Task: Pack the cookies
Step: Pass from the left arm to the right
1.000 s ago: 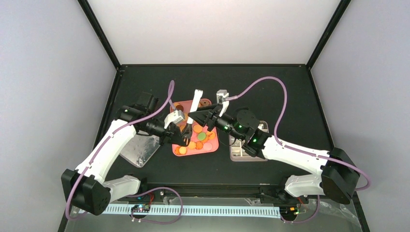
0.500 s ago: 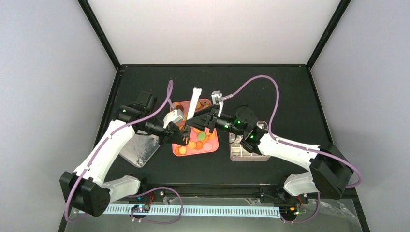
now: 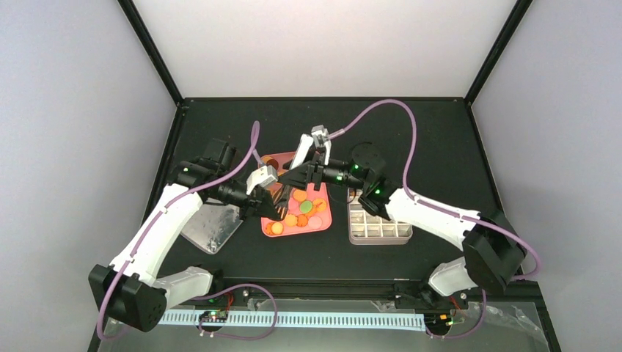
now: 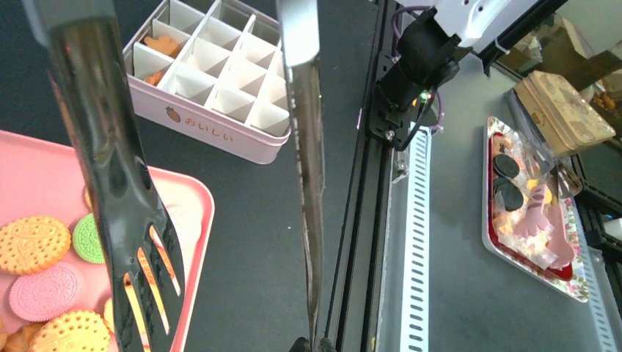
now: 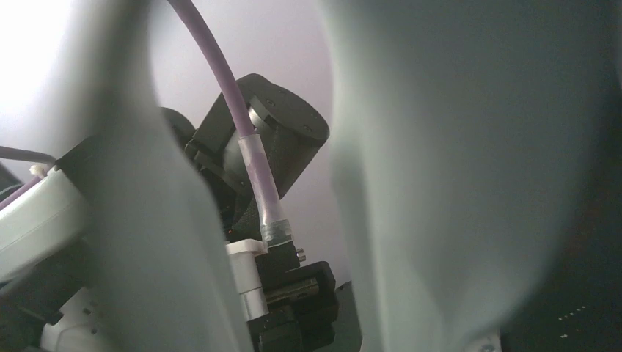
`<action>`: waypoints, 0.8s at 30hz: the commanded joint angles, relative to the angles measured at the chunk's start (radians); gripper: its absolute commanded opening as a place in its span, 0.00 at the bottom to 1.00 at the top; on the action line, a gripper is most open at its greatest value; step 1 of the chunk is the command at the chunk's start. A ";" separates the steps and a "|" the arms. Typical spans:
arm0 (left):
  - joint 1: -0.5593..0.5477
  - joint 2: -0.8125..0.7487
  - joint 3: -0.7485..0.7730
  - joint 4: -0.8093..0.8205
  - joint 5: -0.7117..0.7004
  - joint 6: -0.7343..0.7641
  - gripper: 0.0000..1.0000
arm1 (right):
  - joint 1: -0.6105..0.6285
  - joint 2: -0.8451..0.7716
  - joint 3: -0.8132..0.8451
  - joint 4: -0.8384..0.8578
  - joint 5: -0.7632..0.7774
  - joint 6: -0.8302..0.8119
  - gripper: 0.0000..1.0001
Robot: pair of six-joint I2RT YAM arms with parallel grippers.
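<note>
Overhead view: two robot arms meet over a pink tray (image 4: 37,169) mid-table. L gripper (image 3: 277,205) is clenched on long metal tongs (image 4: 110,161). R gripper (image 3: 291,177) hangs over the tray's far half w/ jaws spread wide, the tongs' white handles btwn them.

The cookies (image 4: 33,242) are small round discs in yellow, orange, pink & green. They lie loose on the tray's near half, right under the tong tips. The tongs point down at the tray w/ blades parted. The slotted blade is over the cookies; the plain blade is over the tray too.

A divided box (image 4: 213,128) sits just R of the tray. It has a few orange cookies in one corner; the other cells look empty.

L arm is nearer the cookies & has the tool. Likely next: close the R gripper on the tongs, then open the L gripper to hand them over.
</note>
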 commanded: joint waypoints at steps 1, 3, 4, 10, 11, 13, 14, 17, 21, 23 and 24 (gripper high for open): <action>0.004 -0.026 0.033 -0.010 0.045 0.036 0.02 | -0.041 0.045 0.082 -0.045 -0.164 -0.034 0.73; 0.004 -0.028 0.033 -0.015 0.039 0.041 0.02 | -0.050 0.052 0.084 -0.038 -0.218 -0.026 0.68; 0.004 -0.027 0.033 -0.017 0.036 0.043 0.02 | -0.053 0.049 0.080 -0.033 -0.232 -0.024 0.66; 0.004 -0.015 0.033 -0.001 0.020 0.030 0.02 | -0.055 0.024 0.032 -0.010 -0.250 -0.015 0.53; 0.004 -0.014 0.033 0.005 0.013 0.026 0.02 | -0.054 0.023 0.030 -0.008 -0.251 -0.013 0.50; 0.004 -0.010 0.034 0.015 -0.007 0.012 0.02 | -0.056 0.020 0.022 -0.007 -0.249 -0.011 0.47; 0.004 -0.009 0.033 0.023 -0.019 0.002 0.02 | -0.055 0.016 0.020 -0.011 -0.242 -0.012 0.46; 0.004 -0.008 0.023 0.080 -0.134 -0.051 0.27 | -0.054 -0.015 0.017 -0.084 -0.146 -0.057 0.42; 0.004 0.004 0.011 0.131 -0.352 -0.108 0.71 | -0.053 -0.095 -0.017 -0.195 0.041 -0.157 0.40; 0.008 0.014 0.008 0.145 -0.447 -0.121 0.80 | -0.052 -0.133 -0.044 -0.229 0.127 -0.203 0.41; 0.011 0.017 0.005 0.149 -0.477 -0.124 0.82 | -0.050 -0.154 -0.056 -0.243 0.164 -0.220 0.41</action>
